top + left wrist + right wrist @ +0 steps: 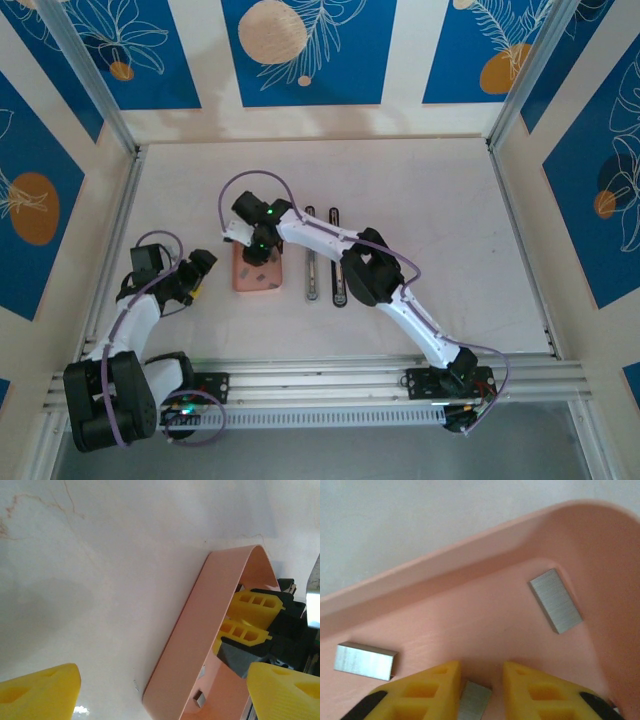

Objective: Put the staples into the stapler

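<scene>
The salmon-pink tray (247,283) holds several staples, among them one strip (555,600) near a rounded corner, one (365,660) at the left wall, one (474,700) between my right gripper's fingertips. My right gripper (481,672) is down inside the tray (445,570). Its jaws are narrow around that strip, which leans on the left finger (435,690), with a small gap still at the right one. The stapler lies opened flat right of the tray, silver bar (311,278) beside black arm (339,290). My left gripper (200,270) hovers wide open left of the tray (200,630).
In the left wrist view my right gripper's yellow fingers (252,605) dip behind the tray wall, and a staple strip (199,698) rests on the tray floor. A tiny loose sliver (135,685) lies on the table by the tray corner. Aluminium rails edge the table.
</scene>
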